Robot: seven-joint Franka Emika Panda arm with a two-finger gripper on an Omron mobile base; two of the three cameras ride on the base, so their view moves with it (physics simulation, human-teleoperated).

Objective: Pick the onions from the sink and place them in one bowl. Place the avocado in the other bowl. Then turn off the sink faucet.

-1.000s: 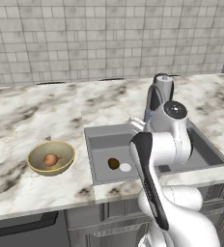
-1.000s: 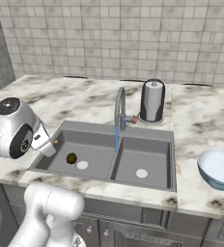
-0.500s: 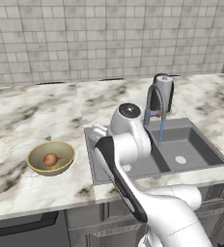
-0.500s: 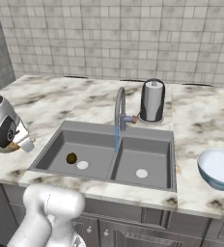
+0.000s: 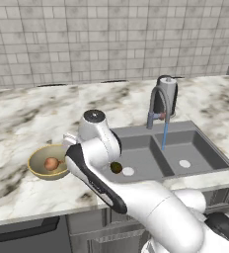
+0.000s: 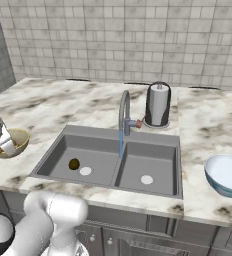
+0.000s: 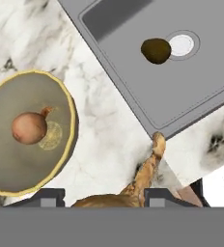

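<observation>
The gripper point(image 7: 99, 195) is pinching the second onion point(image 7: 145, 181) above the marble counter point(image 5: 18, 192), between the yellow bowl point(image 7: 68, 140) and the sink's point(image 6: 63, 145) near left corner. It looks like a tight hold, though just the onion's top is peeking out. One onion point(image 5: 51, 163) is sitting in that bowl's middle. Letting go now is risky: the onion could be rolling off the counter. The avocado point(image 5: 116, 167) is waiting by the left drain point(image 5: 128, 171), and the faucet point(image 6: 124, 112) is running.
</observation>
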